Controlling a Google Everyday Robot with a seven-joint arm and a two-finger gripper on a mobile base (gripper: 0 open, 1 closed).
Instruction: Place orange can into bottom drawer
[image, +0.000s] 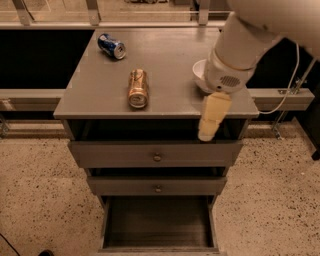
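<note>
The orange can (138, 88) lies on its side on the grey cabinet top (100, 90), left of centre, with its silver end facing the front. The bottom drawer (157, 222) is pulled open below, and its dark interior holds nothing. My gripper (209, 120) hangs from the white arm over the front right of the cabinet top, to the right of the orange can and apart from it. It holds nothing that I can see.
A blue can (111, 46) lies on its side at the back left of the top. A white bowl (198, 74) at the right is mostly hidden behind my arm. Two shallower drawers with round knobs (157, 157) sit partly open above the bottom drawer. Speckled floor surrounds the cabinet.
</note>
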